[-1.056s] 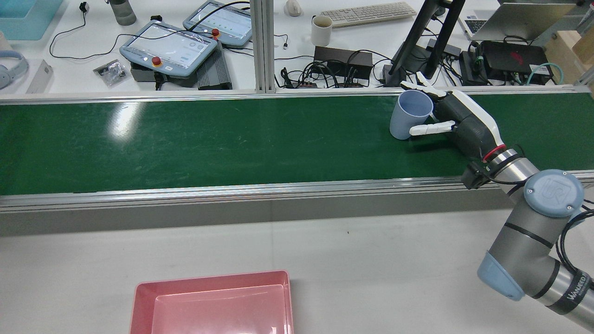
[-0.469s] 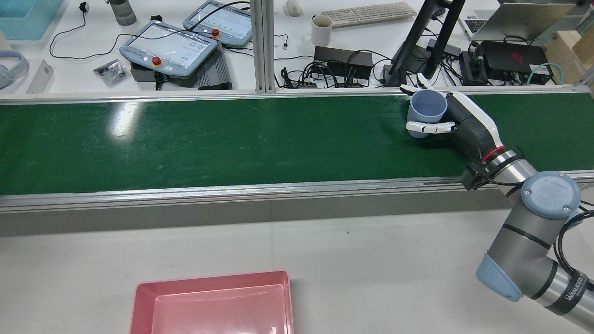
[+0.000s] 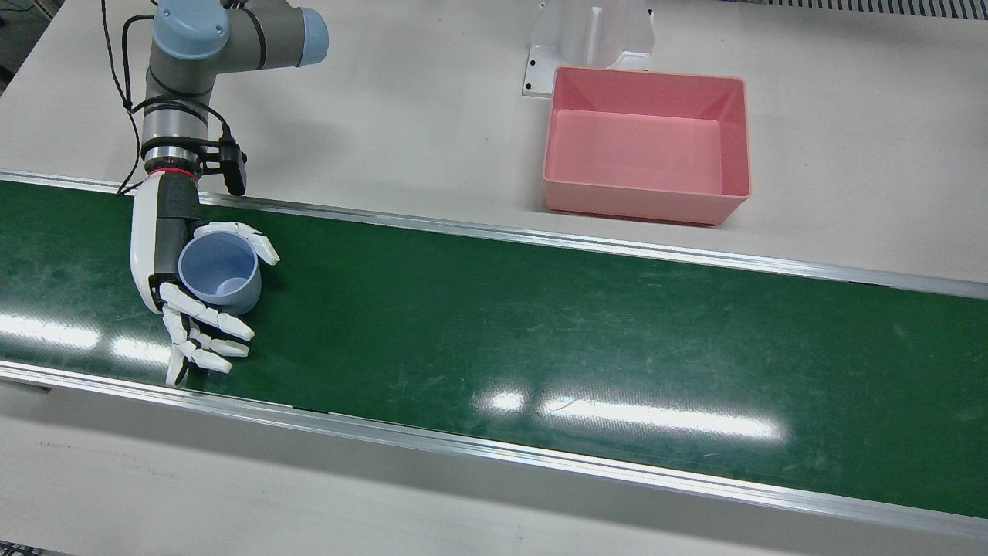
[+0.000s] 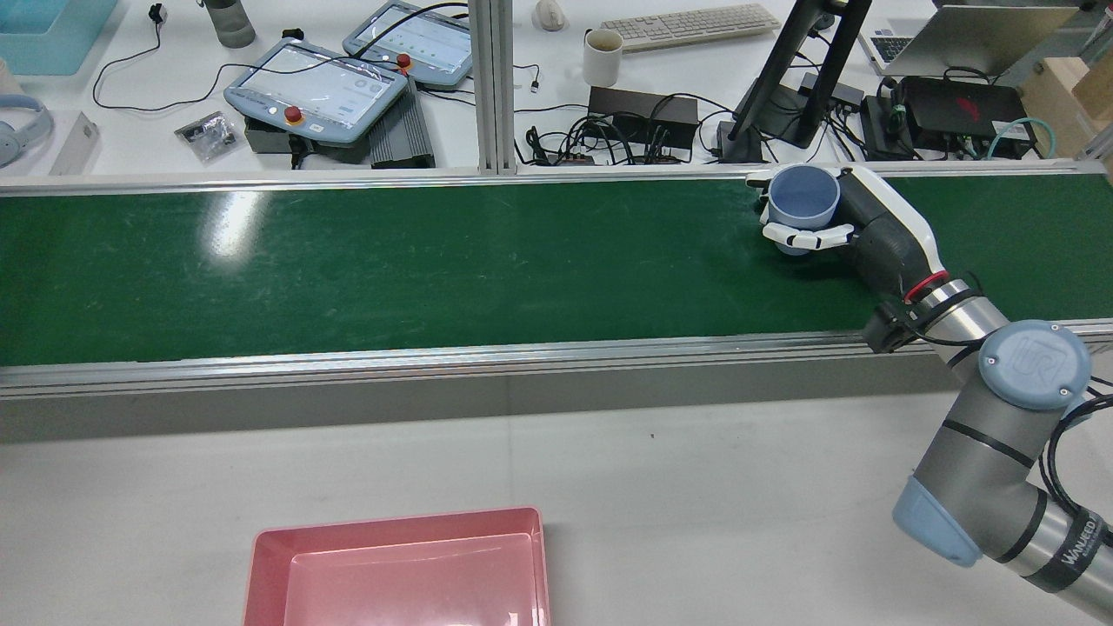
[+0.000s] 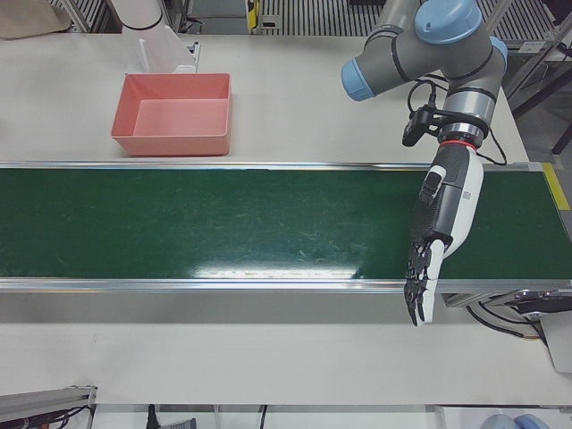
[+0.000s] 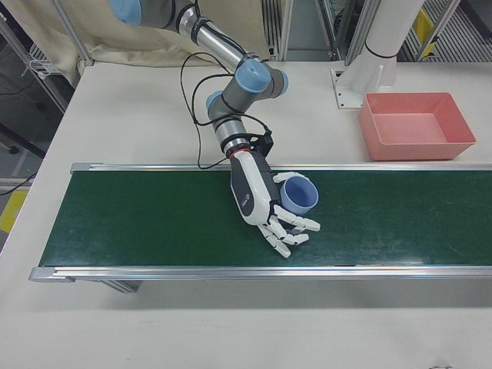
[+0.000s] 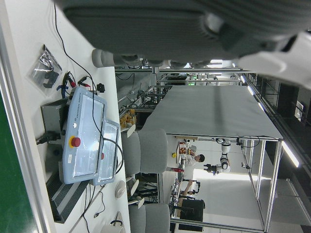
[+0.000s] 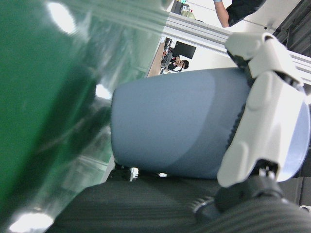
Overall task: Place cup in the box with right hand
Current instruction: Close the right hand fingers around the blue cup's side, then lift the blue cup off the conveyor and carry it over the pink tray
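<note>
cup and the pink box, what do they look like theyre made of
The blue cup looks like matte moulded plastic: even colour, thin wall, soft sheen, no glaze glare. The pink box also looks plastic, smoother and slightly glossy, with rounded moulded corners and faintly translucent walls. Both are guesses from looks alone. The right hand holds the cup.

Cup (image 3: 220, 272): smooth matt plastic, pale blue, soft sheen on the wall in the right hand view. Box (image 3: 647, 144), upper right of the front view: smooth pink plastic, slightly glossy inside. Belt (image 3: 540, 340): dark green, semi-gloss, fine scuffs and scratches, bright lamp glare along the lower part. Belt rails (image 3: 540, 239): brushed bare metal. Desk (image 3: 424, 100): matt off-white, smooth. Right hand (image 3: 181, 262): glossy white plastic shells over matt dark ribbed palm; fingers (image 3: 208, 316) white hard plastic. Right arm (image 3: 193, 54): satin grey metal tubes, matt blue plastic caps.
</note>
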`<state>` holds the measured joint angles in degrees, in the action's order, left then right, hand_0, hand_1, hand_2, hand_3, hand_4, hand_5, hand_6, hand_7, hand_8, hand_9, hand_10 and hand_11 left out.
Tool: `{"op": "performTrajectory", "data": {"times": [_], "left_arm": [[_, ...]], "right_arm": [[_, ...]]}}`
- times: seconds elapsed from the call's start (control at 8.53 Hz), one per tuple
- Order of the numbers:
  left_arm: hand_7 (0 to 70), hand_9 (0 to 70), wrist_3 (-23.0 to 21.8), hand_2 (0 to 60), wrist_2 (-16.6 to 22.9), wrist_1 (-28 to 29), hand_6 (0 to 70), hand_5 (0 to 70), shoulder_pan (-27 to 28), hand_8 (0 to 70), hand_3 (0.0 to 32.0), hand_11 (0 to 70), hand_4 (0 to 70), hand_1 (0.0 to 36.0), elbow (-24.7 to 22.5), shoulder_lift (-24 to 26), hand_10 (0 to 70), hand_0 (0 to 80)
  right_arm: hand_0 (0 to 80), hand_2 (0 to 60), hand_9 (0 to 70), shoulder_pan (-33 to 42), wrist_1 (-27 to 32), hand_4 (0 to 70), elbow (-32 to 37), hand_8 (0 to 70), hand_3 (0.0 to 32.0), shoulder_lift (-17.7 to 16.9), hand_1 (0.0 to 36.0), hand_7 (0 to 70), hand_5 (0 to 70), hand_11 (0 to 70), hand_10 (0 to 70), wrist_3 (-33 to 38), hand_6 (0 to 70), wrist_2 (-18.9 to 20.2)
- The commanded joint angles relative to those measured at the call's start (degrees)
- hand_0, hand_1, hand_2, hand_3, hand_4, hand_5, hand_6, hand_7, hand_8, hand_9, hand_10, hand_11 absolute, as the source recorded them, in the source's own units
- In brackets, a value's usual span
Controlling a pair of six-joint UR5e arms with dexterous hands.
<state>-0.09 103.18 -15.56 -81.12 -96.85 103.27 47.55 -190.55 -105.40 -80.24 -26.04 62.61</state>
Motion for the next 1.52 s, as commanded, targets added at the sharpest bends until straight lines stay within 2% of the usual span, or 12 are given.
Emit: {"op": "performTrajectory", "data": {"times": [0.0,0.35,0.47,0.59,0.7,0.82,1.06,1.17,1.41], "left_arm": [[0.0,0.0,0.0,0.0,0.0,0.0,0.0,0.0,0.0,0.0,0.0,0.0,0.0,0.0,0.0,0.0,0.0,0.0],[0.0,0.0,0.0,0.0,0.0,0.0,0.0,0.0,0.0,0.0,0.0,0.0,0.0,0.0,-0.1,0.0,0.0,0.0],[0.0,0.0,0.0,0.0,0.0,0.0,0.0,0.0,0.0,0.0,0.0,0.0,0.0,0.0,0.0,0.0,0.0,0.0],[0.0,0.0,0.0,0.0,0.0,0.0,0.0,0.0,0.0,0.0,0.0,0.0,0.0,0.0,0.0,0.0,0.0,0.0],[0.0,0.0,0.0,0.0,0.0,0.0,0.0,0.0,0.0,0.0,0.0,0.0,0.0,0.0,0.0,0.0,0.0,0.0],[0.0,0.0,0.0,0.0,0.0,0.0,0.0,0.0,0.0,0.0,0.0,0.0,0.0,0.0,0.0,0.0,0.0,0.0],[0.0,0.0,0.0,0.0,0.0,0.0,0.0,0.0,0.0,0.0,0.0,0.0,0.0,0.0,-0.1,0.0,0.0,0.0],[0.0,0.0,0.0,0.0,0.0,0.0,0.0,0.0,0.0,0.0,0.0,0.0,0.0,0.0,0.0,0.0,0.0,0.0],[0.0,0.0,0.0,0.0,0.0,0.0,0.0,0.0,0.0,0.0,0.0,0.0,0.0,0.0,0.0,0.0,0.0,0.0]], "right_arm": [[52.7,31.4,70.0,0.3,0.0,13.2,-5.6,51.3,0.0,0.0,22.0,70.0,12.7,29.1,18.9,0.0,26.6,0.0],[53.3,21.1,70.0,1.0,0.0,3.6,-12.5,54.6,0.0,0.8,20.0,70.0,13.9,33.3,21.7,-0.4,26.7,0.0],[53.3,15.6,70.0,-0.7,0.0,0.1,-13.2,56.8,0.0,3.3,18.5,70.0,14.5,35.0,22.9,-0.9,27.4,0.1],[53.1,5.8,70.0,-4.1,-0.1,1.0,-14.6,61.9,0.0,4.6,14.6,70.0,15.3,36.9,24.4,-2.7,28.9,0.0],[51.6,0.1,70.0,-6.7,-0.1,2.2,-17.5,67.6,0.0,5.0,10.3,70.0,16.0,39.2,26.3,-6.4,30.6,0.0],[49.7,0.0,70.0,-9.0,-0.4,2.4,-21.0,70.0,0.0,5.1,7.4,70.0,16.3,41.4,28.2,-8.7,31.8,0.0],[51.4,1.0,70.0,-16.6,-0.7,2.5,-24.1,68.8,0.0,4.9,10.6,70.0,16.3,42.6,28.9,-10.1,32.4,0.2],[52.5,0.0,70.0,-21.7,-0.7,5.5,-26.4,69.3,0.0,4.9,10.8,70.0,16.5,44.1,30.0,-14.6,33.0,0.1],[52.0,0.0,70.0,-30.9,-0.4,2.5,-27.1,69.2,0.0,5.1,10.7,70.0,16.6,44.8,30.6,-23.1,32.6,-1.4]]}}
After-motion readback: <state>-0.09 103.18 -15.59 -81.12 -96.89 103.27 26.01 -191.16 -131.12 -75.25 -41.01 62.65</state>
